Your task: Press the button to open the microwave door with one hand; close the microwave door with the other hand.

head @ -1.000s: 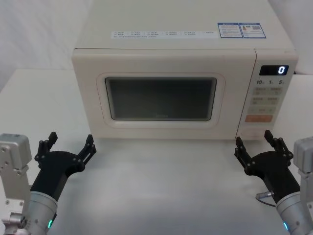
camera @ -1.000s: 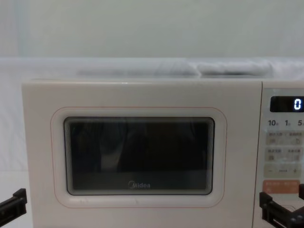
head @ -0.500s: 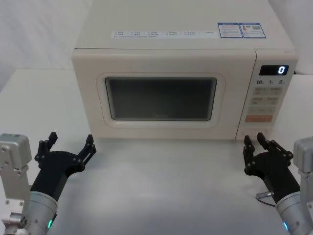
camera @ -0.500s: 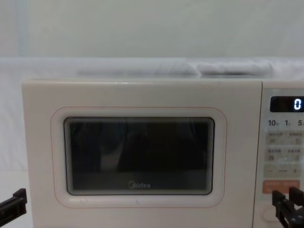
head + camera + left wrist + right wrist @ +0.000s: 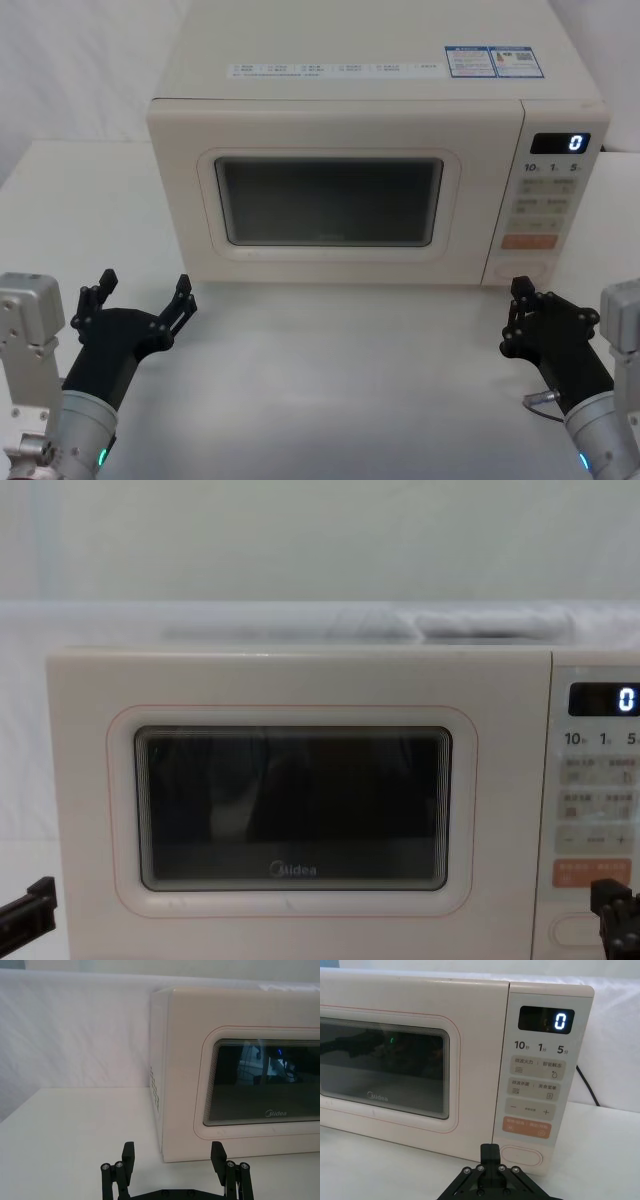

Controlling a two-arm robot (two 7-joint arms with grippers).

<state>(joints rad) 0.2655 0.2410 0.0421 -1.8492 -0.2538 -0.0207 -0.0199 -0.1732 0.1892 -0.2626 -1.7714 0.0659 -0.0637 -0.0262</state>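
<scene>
The microwave door (image 5: 330, 200) is a cream panel with a dark window, and it is closed against the oven body. The button (image 5: 528, 270), a wide cream oblong, sits at the bottom of the keypad panel, below the orange key (image 5: 530, 241). My right gripper (image 5: 520, 290) is shut with nothing in it, low over the table, just in front of the button and apart from it. The right wrist view shows the joined fingertips (image 5: 490, 1150) level with the button (image 5: 521, 1156). My left gripper (image 5: 144, 283) stands open over the table, in front of the door's left corner.
The microwave stands on a white table (image 5: 330, 380) with a white cloth backdrop behind it. The display (image 5: 560, 143) reads 0 above the small keys. A black power cable (image 5: 585, 1085) runs down behind the oven's right side. Bare tabletop lies between the two grippers.
My right gripper's fingers have closed from wide apart to fully together, staying in front of the button. The left gripper and the door have not moved.
</scene>
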